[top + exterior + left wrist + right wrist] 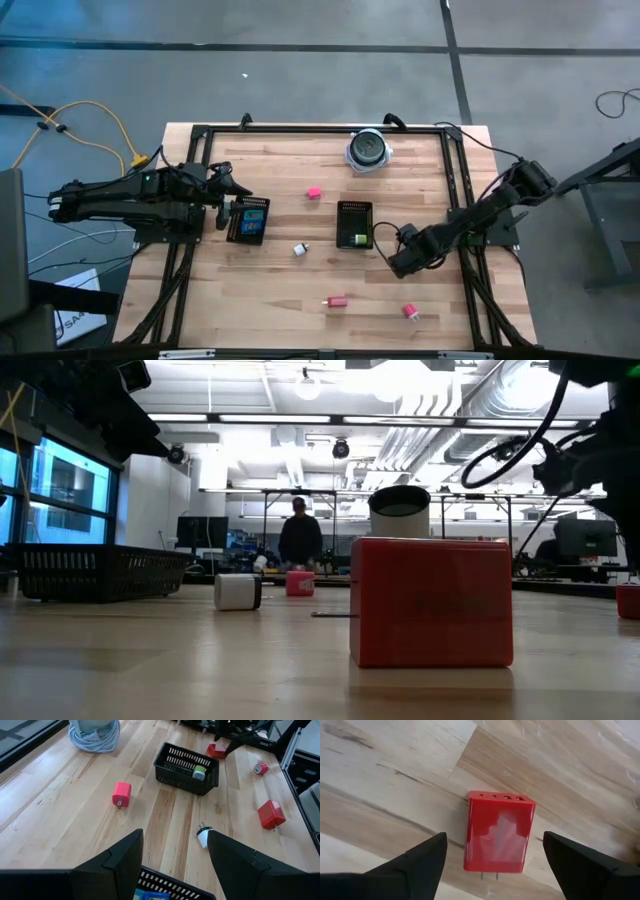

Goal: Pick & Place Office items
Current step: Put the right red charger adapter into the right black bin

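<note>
The right wrist view shows the right gripper [492, 857] released, straddling a red charger block [497, 831].

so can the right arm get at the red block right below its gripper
Probably yes. The right gripper hangs open over the red block, which lies flat on the bare table between its two fingers, with nothing beside it. The left gripper waits open over a mesh tray.
</note>
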`<state>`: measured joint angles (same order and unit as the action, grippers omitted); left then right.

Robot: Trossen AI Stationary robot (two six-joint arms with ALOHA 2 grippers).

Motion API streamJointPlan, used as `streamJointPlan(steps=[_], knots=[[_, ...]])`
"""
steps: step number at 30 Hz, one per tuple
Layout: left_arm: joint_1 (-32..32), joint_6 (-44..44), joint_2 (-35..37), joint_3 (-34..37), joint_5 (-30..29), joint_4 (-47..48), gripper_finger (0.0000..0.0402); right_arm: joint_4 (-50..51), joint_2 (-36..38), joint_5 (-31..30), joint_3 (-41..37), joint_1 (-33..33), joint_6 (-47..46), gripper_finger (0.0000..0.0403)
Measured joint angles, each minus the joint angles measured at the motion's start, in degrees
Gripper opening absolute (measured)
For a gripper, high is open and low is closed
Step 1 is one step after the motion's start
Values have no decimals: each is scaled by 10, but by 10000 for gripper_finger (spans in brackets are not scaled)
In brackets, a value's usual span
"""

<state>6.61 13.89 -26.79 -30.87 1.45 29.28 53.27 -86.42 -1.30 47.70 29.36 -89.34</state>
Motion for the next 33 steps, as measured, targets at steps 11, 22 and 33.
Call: streamJointPlan(steps=[11,22,33], knots=[[0,0,0,0,0,0,216,-23,-37,-1,0,3,0,317],[0,0,0,0,0,0,216,-24,-38,-1,0,3,0,317],[0,0,0,0,0,0,216,-25,-57,2,0,3,0,317]])
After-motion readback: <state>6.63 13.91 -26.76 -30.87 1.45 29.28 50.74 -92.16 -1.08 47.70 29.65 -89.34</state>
